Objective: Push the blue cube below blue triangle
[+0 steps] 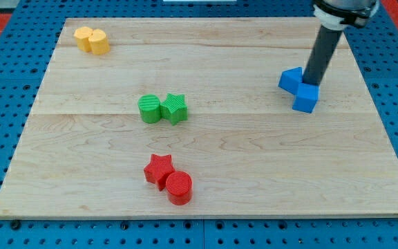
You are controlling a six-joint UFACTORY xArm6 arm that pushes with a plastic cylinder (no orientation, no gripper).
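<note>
The arm enters from the view's top right corner, where only the lower edge of its dark, rounded end housing shows. From it a straight dark rod slopes down and slightly toward the view's left. My tip sits in the upper half, at the right side of the view, its very end partly hidden, so contact cannot be judged.

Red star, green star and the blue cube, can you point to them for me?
red star [158, 168], camera view, its top face.
green star [175, 106], camera view, its top face.
blue cube [305, 99], camera view, its front face.
</note>
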